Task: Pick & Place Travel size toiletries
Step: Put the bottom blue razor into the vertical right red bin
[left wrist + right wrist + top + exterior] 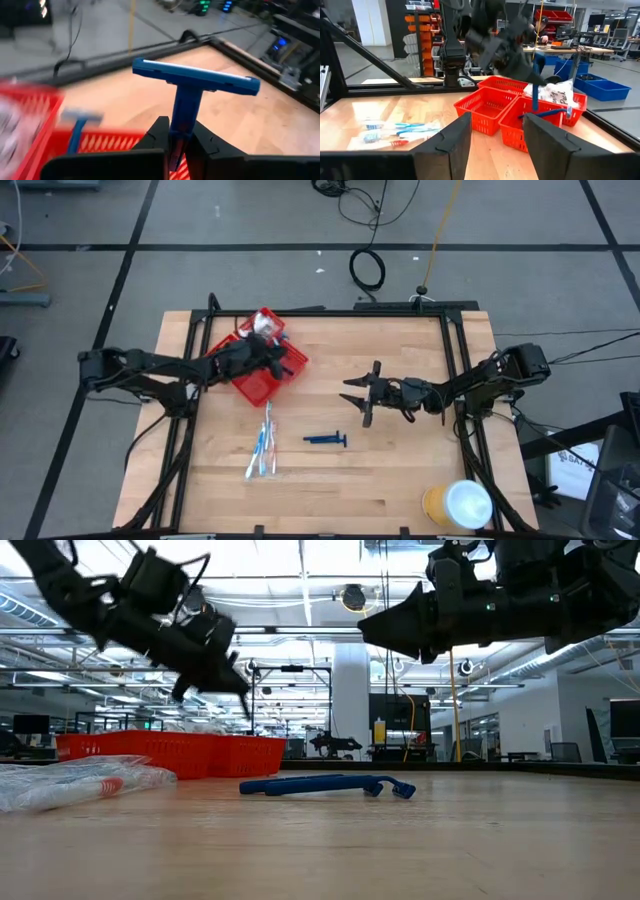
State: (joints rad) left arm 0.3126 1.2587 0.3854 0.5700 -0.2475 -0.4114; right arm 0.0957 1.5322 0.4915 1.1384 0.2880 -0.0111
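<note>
- Low view, nearest first: packaged toothbrushes [70,783] lie on the table [400,850], two blue razors to the right of them.
- Right gripper [362,398] hovers mid-table, fingers apart, holding nothing.
- Left gripper [176,150] is clamped on a third razor's handle [184,107], above the red tray [262,385].
- White packet [264,326] sits in the tray's far compartment.
- Tip: lower the razor well inside one compartment before releasing; the T-head could catch a divider wall.

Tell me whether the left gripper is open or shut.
Shut on a blue razor: the left gripper pinches its handle over the red tray.
</note>
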